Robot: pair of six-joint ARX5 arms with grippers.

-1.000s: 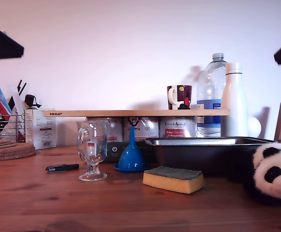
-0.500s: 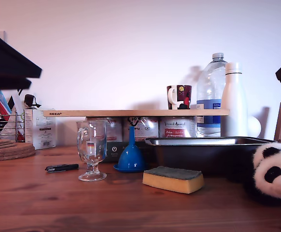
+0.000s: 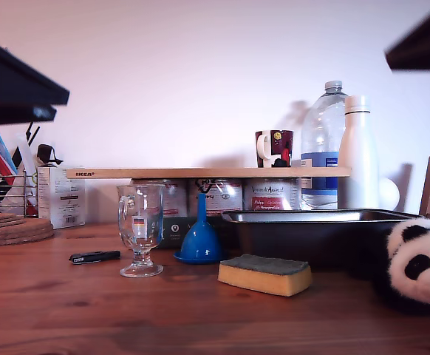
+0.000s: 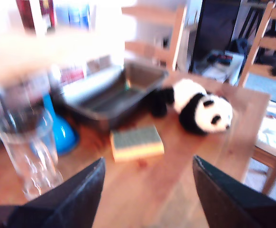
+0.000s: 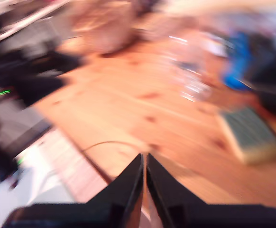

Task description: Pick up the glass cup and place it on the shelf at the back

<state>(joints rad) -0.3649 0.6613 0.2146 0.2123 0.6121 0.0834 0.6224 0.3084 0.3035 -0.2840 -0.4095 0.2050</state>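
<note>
First wrist view: glass cup [image 4: 28,149] beside spread end effector [image 4: 147,190].

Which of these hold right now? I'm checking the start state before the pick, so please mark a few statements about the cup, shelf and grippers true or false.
1. The glass cup stands upright on the table. True.
2. The shelf is bare. False: a dark mug sits on it.
3. My first gripper is open. True.
4. My second gripper holds the glass cup. False: it is shut on nothing.
5. The blue funnel lies inside the baking tray. False: it stands beside it.
</note>
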